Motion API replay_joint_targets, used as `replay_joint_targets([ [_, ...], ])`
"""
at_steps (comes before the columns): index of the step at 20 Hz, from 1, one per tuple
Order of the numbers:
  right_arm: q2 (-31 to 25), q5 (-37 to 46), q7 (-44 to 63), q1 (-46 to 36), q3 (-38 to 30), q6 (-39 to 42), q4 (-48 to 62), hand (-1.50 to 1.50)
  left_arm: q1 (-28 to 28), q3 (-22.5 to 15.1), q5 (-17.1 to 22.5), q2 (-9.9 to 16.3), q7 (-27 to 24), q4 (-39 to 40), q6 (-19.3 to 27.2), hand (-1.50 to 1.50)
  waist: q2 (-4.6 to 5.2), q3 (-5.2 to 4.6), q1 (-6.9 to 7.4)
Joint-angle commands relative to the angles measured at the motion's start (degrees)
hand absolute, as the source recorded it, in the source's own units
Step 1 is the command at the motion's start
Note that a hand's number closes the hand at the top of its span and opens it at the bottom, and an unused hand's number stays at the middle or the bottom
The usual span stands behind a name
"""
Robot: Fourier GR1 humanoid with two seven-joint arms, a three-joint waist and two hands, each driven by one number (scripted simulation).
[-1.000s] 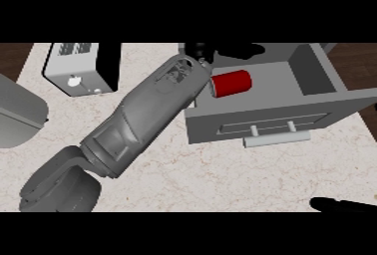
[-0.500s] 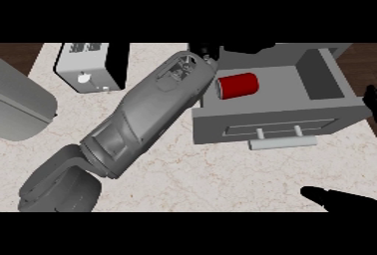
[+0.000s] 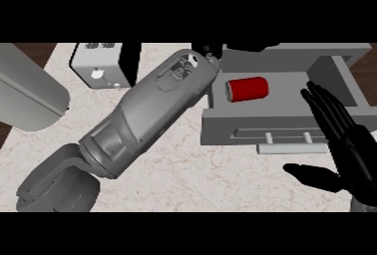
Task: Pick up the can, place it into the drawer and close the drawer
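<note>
My right hand (image 3: 352, 149) sits at four o'clock, fingers straight and thumb spread, holding nothing. My left hand (image 3: 208, 50) (mostly hidden behind its forearm, so I cannot tell its fingers) is at twelve. The red can (image 3: 247, 89) lies inside the open drawer (image 3: 280, 132), at two o'clock on the surface (image 3: 221, 179).

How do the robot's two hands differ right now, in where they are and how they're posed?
The right robot hand shows whole at the view's right, fingers straight and thumb spread, beside the open drawer. The left robot hand is mostly hidden past its forearm, behind the drawer near the red can; its fingers cannot be read. Both are black, and neither holds the can.
</note>
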Motion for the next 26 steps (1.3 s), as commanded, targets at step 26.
replay_joint_targets([
  [26, 7.0, 19.8, -5.0, -26.5, -6.1, -32.9, 59.3, -1.5, 12.3, -1.3, -8.0, 22.5, 20.7, -30.1, -2.3, -1.5, -0.23, 0.06, 4.47],
])
